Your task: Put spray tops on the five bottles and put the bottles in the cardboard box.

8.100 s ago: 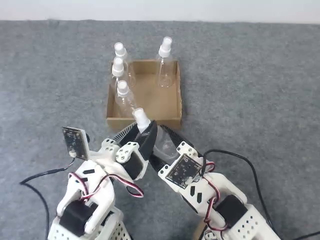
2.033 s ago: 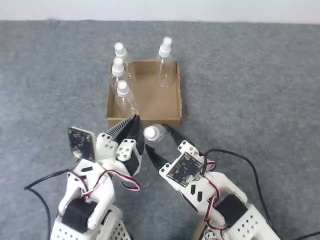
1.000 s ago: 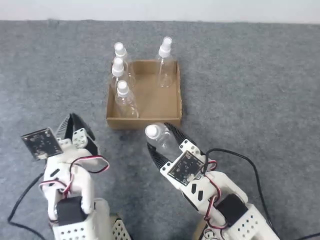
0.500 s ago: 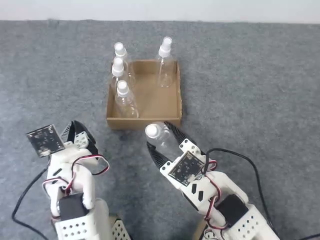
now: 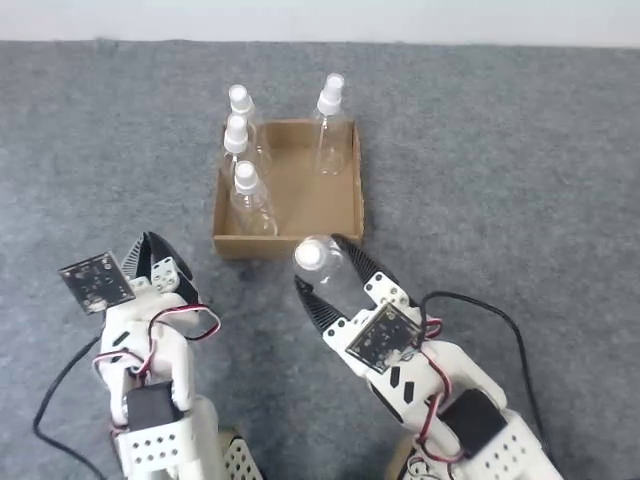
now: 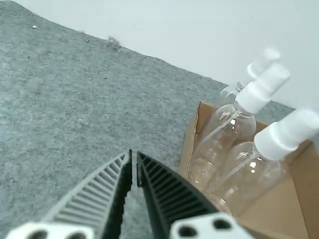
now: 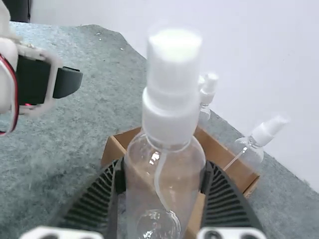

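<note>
A clear bottle (image 5: pixel 322 272) with a white spray top (image 5: pixel 308 255) is held upright in my right gripper (image 5: pixel 318 264), which is shut on its body just in front of the cardboard box (image 5: pixel 300 205). The right wrist view has the bottle (image 7: pixel 164 164) between the black fingers (image 7: pixel 99 194), its spray top (image 7: pixel 172 74) seated. Three capped bottles (image 5: pixel 246 185) line the box's left side and another (image 5: pixel 330 125) stands at its far right corner. My left gripper (image 5: pixel 147 243) is shut and holds nothing, low over the carpet left of the box; its own view has the shut gripper (image 6: pixel 133 155) beside the box bottles (image 6: pixel 234 149).
Grey carpet (image 5: pixel 500 160) covers the table on all sides of the box. The box's right half (image 5: pixel 320 200) has bare floor. Cables (image 5: pixel 480 305) trail from both wrists.
The left gripper has let go of the spray top and swung away to the left, then shut. My right gripper has lifted the bottle slightly.
</note>
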Motion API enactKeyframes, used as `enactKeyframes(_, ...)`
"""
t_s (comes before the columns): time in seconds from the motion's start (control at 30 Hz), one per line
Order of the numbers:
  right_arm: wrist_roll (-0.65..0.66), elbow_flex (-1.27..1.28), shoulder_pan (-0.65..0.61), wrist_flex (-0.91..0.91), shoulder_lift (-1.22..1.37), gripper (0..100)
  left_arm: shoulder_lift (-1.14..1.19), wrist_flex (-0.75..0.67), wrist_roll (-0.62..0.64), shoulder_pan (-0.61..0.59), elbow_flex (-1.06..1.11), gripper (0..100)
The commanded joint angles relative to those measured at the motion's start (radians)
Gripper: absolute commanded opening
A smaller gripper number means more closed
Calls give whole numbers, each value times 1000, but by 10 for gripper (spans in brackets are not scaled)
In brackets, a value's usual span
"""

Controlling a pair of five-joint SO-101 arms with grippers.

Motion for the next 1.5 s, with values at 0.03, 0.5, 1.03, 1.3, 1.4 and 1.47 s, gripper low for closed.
enactKeyframes(0.03, 18, -149, 10, 56, -8, 79, -18, -32, -8, -6, -10, 12)
enactKeyframes(0.5, 15, -311, 10, 59, 130, 32, -18, -32, -8, -6, -10, 12)
enactKeyframes(1.03, 11, -525, 10, 53, 406, 37, -18, -5, -9, -6, -10, 12)
enactKeyframes(1.3, 11, -565, 12, -27, 503, 38, -18, -5, -9, -6, -10, 12)
enactKeyframes(1.4, 9, -566, 12, -76, 556, 36, -18, -5, -9, -6, -10, 12)
enactKeyframes(1.47, -20, -566, 25, -104, 591, 36, -18, -5, -9, -8, -10, 12)
